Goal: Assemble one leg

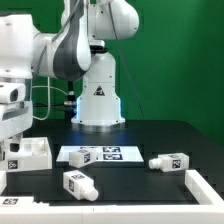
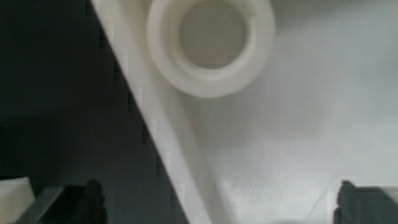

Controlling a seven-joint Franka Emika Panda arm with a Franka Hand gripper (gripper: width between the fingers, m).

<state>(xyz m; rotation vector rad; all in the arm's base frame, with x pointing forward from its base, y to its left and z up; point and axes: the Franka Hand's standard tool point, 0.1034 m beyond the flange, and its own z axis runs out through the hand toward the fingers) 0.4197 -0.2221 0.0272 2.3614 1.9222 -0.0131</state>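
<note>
Three legs lie on the black table in the exterior view: one leg (image 1: 80,182) near the front, a second leg (image 1: 168,161) toward the exterior view's right and a third at the marker board. All are small white pegs with black-and-white tags. My gripper (image 1: 12,138) is at the far left of the exterior view, low over the large white rimmed panel (image 1: 32,152), far from all the legs. In the wrist view the gripper (image 2: 217,205) is open, with dark fingertips (image 2: 71,205) wide apart. The panel (image 2: 267,140) and its round socket ring (image 2: 210,45) fill that view at close range. No leg shows there.
The marker board (image 1: 97,155) lies flat in the middle of the table. A white rail (image 1: 203,187) runs along the front and the exterior view's right. Another tagged white part (image 1: 10,200) sits at the front left corner. The robot base (image 1: 98,100) stands behind.
</note>
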